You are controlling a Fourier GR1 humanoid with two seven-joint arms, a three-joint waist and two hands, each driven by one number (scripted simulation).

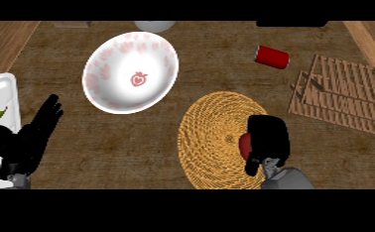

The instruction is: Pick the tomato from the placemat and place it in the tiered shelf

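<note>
**Right hand over the tomato on the woven placemat**

In the head view, nearest us is our right hand (pixel 267 139), coming in from the lower edge. Its black fingers curl down around the tomato (pixel 245 145), of which only a red sliver shows at the hand's left side. The tomato sits on the right part of the round woven placemat (pixel 212 142).

Our left hand (pixel 36 134) rests at the lower left, fingers straight and relaxed, holding nothing.

Up and left of the placemat lies a white bowl (pixel 130 72) with pink strawberry prints and one red strawberry at its centre. A red can (pixel 272 56) lies on its side further right. The wooden slatted tiered shelf (pixel 333 94) stands at the right edge, well apart from the tomato. We can read no writing anywhere.
</note>
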